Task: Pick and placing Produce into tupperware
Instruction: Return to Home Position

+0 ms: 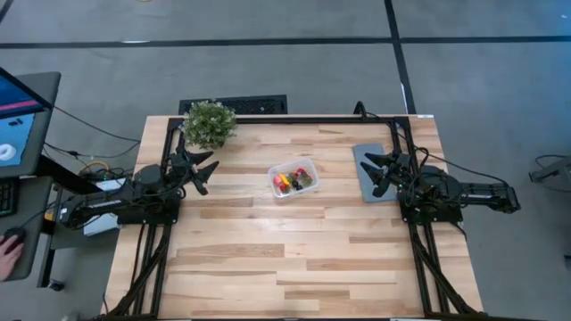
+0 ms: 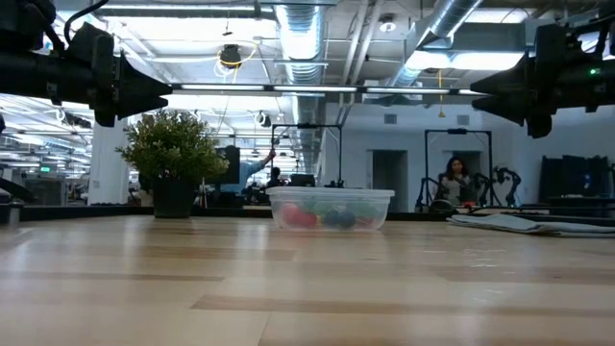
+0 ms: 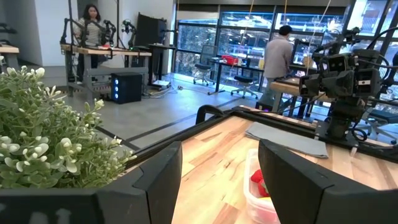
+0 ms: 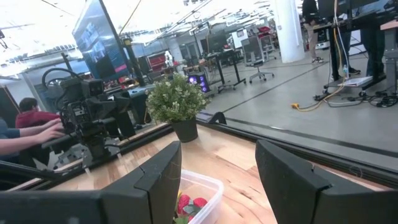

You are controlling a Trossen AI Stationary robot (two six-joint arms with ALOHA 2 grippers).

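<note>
Since no fruit lies loose anywhere on the table [image 1: 294, 259], the picking looks finished, and what is left is only for the arms to settle at rest.

The left claw [image 1: 208, 175] hangs above the boards near the left edge, wide and holding nothing. Its wrist view shows bare wood and the corner of a tub between the two fingers. The plant [image 1: 210, 123] stands just beside it, a little behind, and is not part of the job.

Ahead of that claw, well apart from it and about midway to the other one, sits the tub [image 2: 330, 193]. It is upright on the wood, with no lid that I can see. The produce [image 1: 291, 181] is all inside it: red pieces, something yellow-orange and some green. From the low view, red and darker lumps show through the clear wall. How many pieces there are I cannot tell.

The right claw [image 1: 371, 175] hovers over the folded grey cloth near the right edge, likewise wide and holding nothing, with the tub well ahead of its fingertips. Neither claw touches the tub.

I judge the placing complete as far as these views reach, and nothing on the wood calls for another pick.
</note>
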